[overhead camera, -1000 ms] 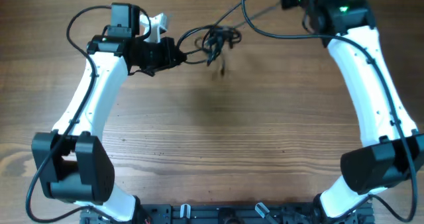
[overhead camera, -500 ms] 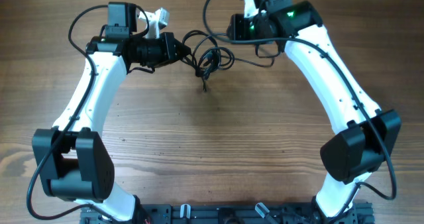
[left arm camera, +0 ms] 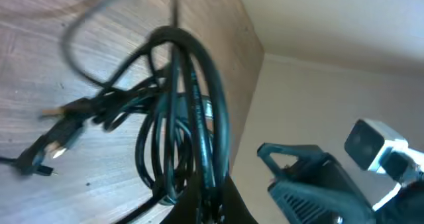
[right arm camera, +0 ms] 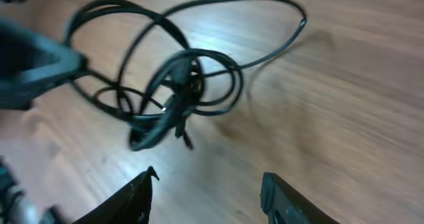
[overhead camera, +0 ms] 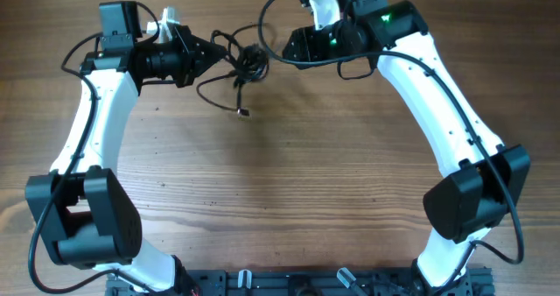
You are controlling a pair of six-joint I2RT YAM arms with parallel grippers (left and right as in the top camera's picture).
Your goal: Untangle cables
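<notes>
The cables (overhead camera: 249, 61) are a knotted black bundle at the back of the table, with one plug end (overhead camera: 243, 112) trailing toward the front. My left gripper (overhead camera: 213, 56) is shut on the bundle's left side. In the left wrist view the coils (left arm camera: 192, 85) rise straight out of my closed left gripper (left arm camera: 212, 203). My right gripper (overhead camera: 284, 49) hangs open just right of the bundle, holding nothing. In the right wrist view the cables (right arm camera: 179, 85) lie ahead of my right gripper (right arm camera: 209, 184), whose fingers (right arm camera: 136, 194) stand well apart over bare wood.
The wooden table (overhead camera: 289, 182) stretches toward the front. The table's far edge (left arm camera: 252, 38) lies close behind the bundle. Thicker black wires (overhead camera: 267, 16) loop off the right arm near the back. A black rail (overhead camera: 289, 283) runs along the front edge.
My left arm has pulled the bundle leftward. My right arm swung in from the back right to beside the bundle, and its jaws opened.
</notes>
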